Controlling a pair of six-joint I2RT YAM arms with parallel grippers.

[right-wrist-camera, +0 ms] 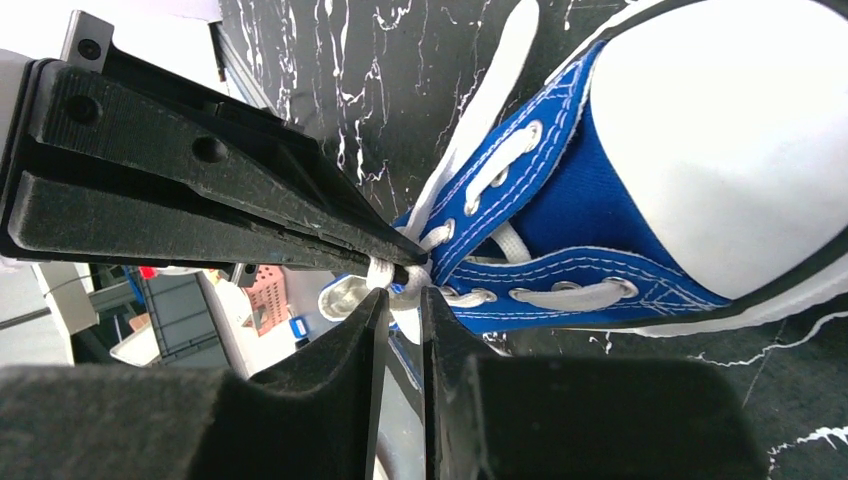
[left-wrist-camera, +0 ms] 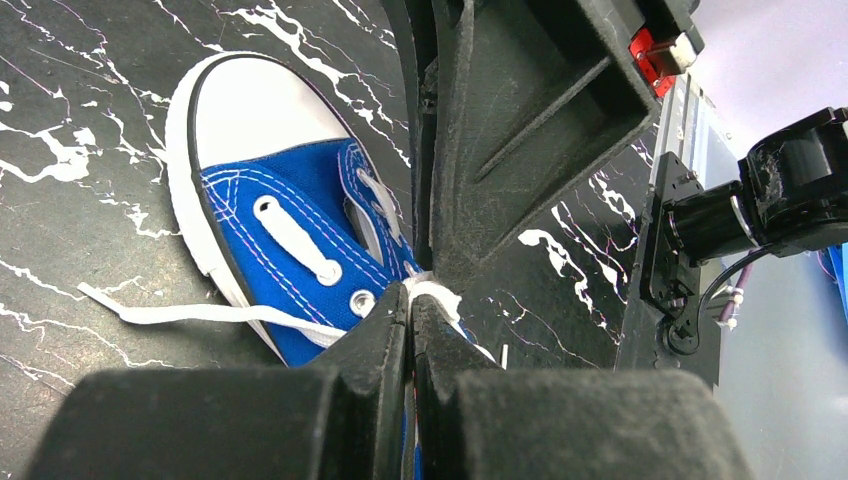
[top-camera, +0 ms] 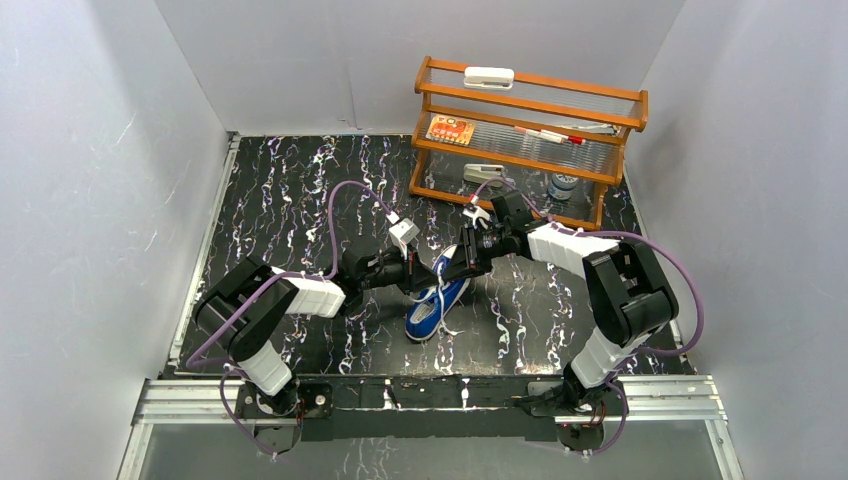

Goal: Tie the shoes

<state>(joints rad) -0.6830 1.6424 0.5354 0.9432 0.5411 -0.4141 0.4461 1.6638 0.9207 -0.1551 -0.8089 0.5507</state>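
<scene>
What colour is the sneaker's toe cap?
The toe cap is white; the right wrist view shows it best.

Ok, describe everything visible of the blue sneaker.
Blue canvas sneaker with white toe cap, white sole edge, metal eyelets and white laces. It sits on the black marbled table, toe away from the arm bases. The left end effector pinches lace at its upper eyelets, the right end effector is part open around lace there; one end trails loose.

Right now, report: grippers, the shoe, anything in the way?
Left gripper shut on laces. Right gripper part open, laces between its tips. Sneaker upright, no bow yet. Wooden rack behind, not in the way.
</scene>
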